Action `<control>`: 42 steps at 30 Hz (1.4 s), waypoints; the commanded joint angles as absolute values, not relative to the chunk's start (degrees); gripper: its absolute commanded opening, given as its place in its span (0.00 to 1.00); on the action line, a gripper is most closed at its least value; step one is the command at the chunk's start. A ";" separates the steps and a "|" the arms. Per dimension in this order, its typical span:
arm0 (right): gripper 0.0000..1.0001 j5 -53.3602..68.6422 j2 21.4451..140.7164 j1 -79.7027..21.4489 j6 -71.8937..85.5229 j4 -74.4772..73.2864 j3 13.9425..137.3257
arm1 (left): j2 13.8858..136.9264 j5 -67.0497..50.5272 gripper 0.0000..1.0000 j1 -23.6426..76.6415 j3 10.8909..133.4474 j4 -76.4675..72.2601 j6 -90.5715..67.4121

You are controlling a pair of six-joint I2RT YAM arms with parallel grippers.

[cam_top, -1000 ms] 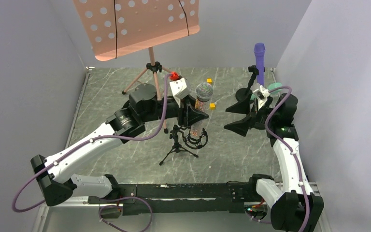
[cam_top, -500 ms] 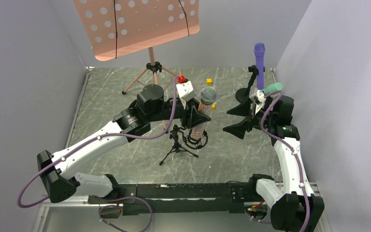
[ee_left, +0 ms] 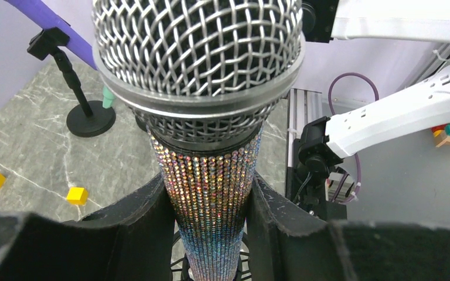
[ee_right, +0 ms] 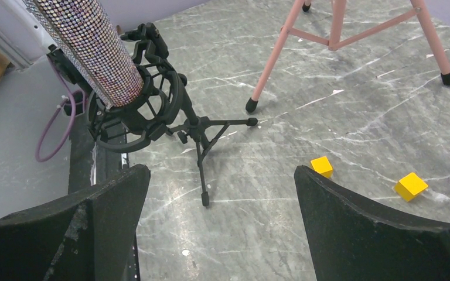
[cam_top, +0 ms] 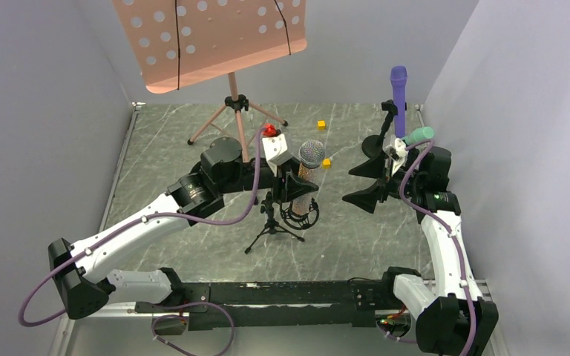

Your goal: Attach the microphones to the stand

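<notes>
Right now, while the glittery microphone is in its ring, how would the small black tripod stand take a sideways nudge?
The tripod stand likely tips easily: thin, short legs under a wide ring. The glittery microphone, held in it by the left pincer, probably makes it top-heavy. It looks light, so it might skid too.

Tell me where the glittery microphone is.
The glittery microphone is mid top view, held in the left claw, its lower end inside the black tripod stand's ring mount, a yellow cube just right of its head.
</notes>
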State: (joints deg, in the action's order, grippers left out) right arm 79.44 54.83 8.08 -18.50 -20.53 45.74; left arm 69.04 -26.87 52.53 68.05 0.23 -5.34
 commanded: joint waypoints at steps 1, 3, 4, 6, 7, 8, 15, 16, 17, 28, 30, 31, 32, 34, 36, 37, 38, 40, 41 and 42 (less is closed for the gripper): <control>1.00 79.56 55.01 8.26 -20.37 -20.13 46.94 | 67.59 -28.98 0.00 52.87 67.99 5.06 -0.85; 1.00 79.54 55.05 8.26 -20.39 -20.07 46.93 | 67.66 -28.72 0.00 52.99 68.12 6.75 2.63; 1.00 79.54 55.06 8.26 -20.39 -20.07 46.85 | 67.72 -28.62 0.00 53.12 67.86 7.23 3.62; 1.00 79.39 55.11 8.26 -20.54 -20.12 46.85 | 67.67 -28.18 0.00 53.33 67.02 7.47 5.40; 1.00 79.30 55.16 8.26 -20.61 -20.13 46.85 | 67.60 -27.81 0.00 53.41 66.55 7.47 6.18; 1.00 79.20 55.11 8.26 -20.69 -20.20 46.85 | 67.63 -27.48 0.00 53.50 66.18 7.61 7.10; 1.00 79.10 55.28 8.26 -20.82 -20.22 46.69 | 67.52 -26.01 0.00 54.05 63.75 7.79 9.52; 1.00 79.06 55.33 8.26 -20.83 -20.21 46.67 | 67.66 -25.84 0.00 54.05 63.56 7.88 9.57; 1.00 79.02 55.40 8.22 -20.83 -20.21 46.67 | 67.82 -25.58 0.00 54.05 63.31 8.03 9.70; 1.00 78.73 55.42 8.26 -20.92 -20.13 46.49 | 72.86 -26.08 0.00 54.03 68.16 18.08 8.70; 1.00 78.58 55.41 8.26 -21.13 -20.25 46.49 | 73.16 -26.38 0.00 53.97 67.44 17.89 8.54; 1.00 78.50 55.38 8.22 -21.17 -20.30 46.49 | 73.16 -26.52 0.00 53.96 66.84 17.27 8.31; 1.00 78.53 55.31 8.26 -21.18 -20.30 46.49 | 72.75 -26.66 0.00 53.96 65.87 15.94 7.74; 1.00 78.43 55.34 8.26 -21.26 -20.39 46.52 | 71.93 -26.77 0.00 54.01 63.52 13.37 6.74; 1.00 78.48 55.31 8.24 -21.27 -20.48 46.54 | 71.16 -26.84 0.00 53.99 61.06 10.92 5.81; 1.00 78.49 55.29 8.26 -21.23 -20.48 46.51 | 70.97 -26.92 0.00 53.97 60.02 10.05 5.34; 1.00 78.49 55.29 8.26 -21.34 -20.48 46.51 | 71.02 -27.04 0.00 53.97 59.24 9.46 4.94; 1.00 78.48 55.30 8.22 -21.36 -20.48 46.49 | 71.41 -27.11 0.00 53.96 57.99 8.87 4.52; 1.00 78.45 55.29 8.26 -21.36 -20.48 46.49 | 71.61 -27.03 0.00 53.96 57.36 8.83 4.49; 1.00 78.41 55.28 8.26 -21.36 -20.48 46.49 | 71.77 -26.92 0.00 53.96 56.97 8.79 4.53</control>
State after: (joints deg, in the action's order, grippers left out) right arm 78.22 55.46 8.08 -19.57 -20.56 45.74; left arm 68.31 -28.25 54.57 62.41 -2.94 5.21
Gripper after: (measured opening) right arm 0.995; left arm 0.443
